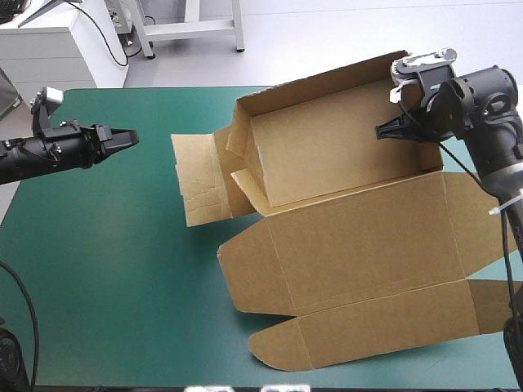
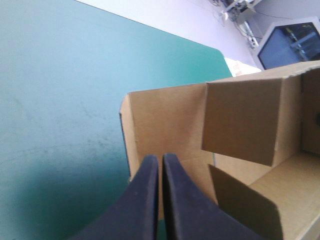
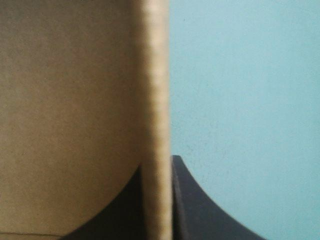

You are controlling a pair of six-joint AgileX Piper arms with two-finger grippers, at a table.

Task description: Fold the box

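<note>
The brown box (image 1: 343, 237) is held up right of centre above the teal-green cover (image 1: 98, 278), tray walls up on the far side, lid lying flat toward the near edge. The right gripper (image 3: 157, 169) is pinching the tray's right-hand wall, board squeezed between its black fingers. The left gripper (image 1: 131, 137) hangs over the cover left of the box, apart from it, fingers pressed together

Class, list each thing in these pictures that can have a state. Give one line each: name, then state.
box: open tray, long walls raised.
lid: open, lying flat.
left end panel: open, not tucked.
left gripper: shut, empty, clear of the box.
right gripper: shut on the box's wall.
</note>
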